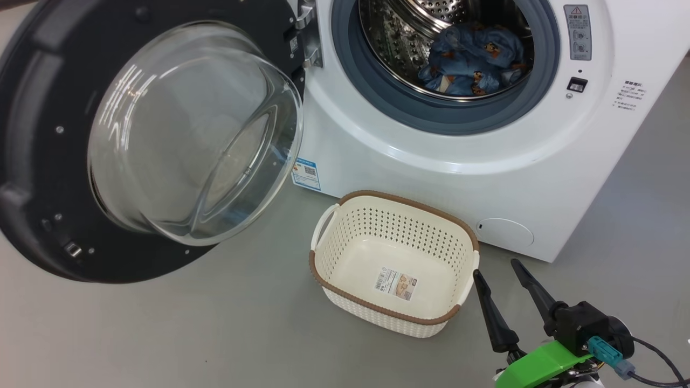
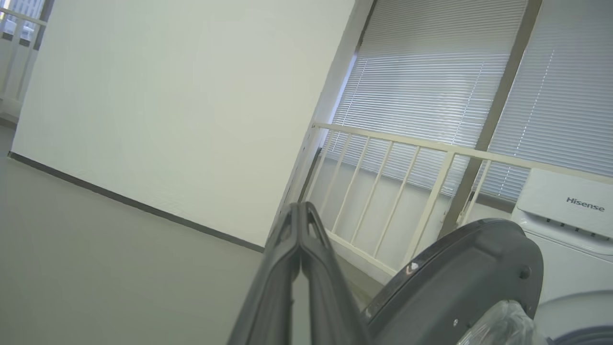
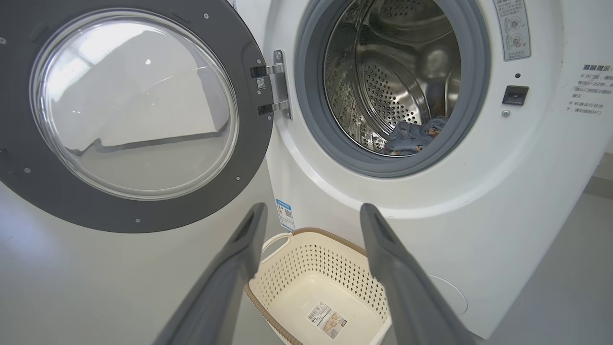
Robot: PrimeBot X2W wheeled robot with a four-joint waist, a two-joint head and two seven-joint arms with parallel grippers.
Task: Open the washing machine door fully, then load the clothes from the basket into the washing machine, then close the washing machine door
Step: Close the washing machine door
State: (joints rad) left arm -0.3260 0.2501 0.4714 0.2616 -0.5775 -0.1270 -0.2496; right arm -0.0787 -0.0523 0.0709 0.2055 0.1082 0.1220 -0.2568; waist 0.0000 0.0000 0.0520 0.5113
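Your right gripper (image 1: pixel 496 268) sits nearest, low at the near right, with its two dark fingers spread wide and nothing between them; it hangs just beside the right end of the basket (image 1: pixel 399 226) without touching it. That basket stands on the grey floor (image 1: pixel 215 334) against the front of the washing machine (image 1: pixel 442 188) and holds nothing but the label sticker on its bottom. The clothes (image 1: pixel 474 59), the blue bear-print bundle, lie inside the steel drum (image 1: pixel 399 37), low and toward its right side, fully behind the grey-blue gasket. By that layout the loading looks done and you are left with shutting the washing machine door (image 1: pixel 178 140). It is swung wide to the left, hinged on its right edge at the left of the opening, its glass bowl bulging toward you and its free edge far out to the left. From your right gripper it lies well apart, off to the left past the basket. Your left gripper (image 2: pixel 299 207) has its fingers pressed together, holding nothing, and in the left wrist view the door's black rim shows close by at the lower right of those fingers. So the left arm looks the nearer one; a push on the rim near the free edge, sweeping rightward toward the opening, seems the likely move.
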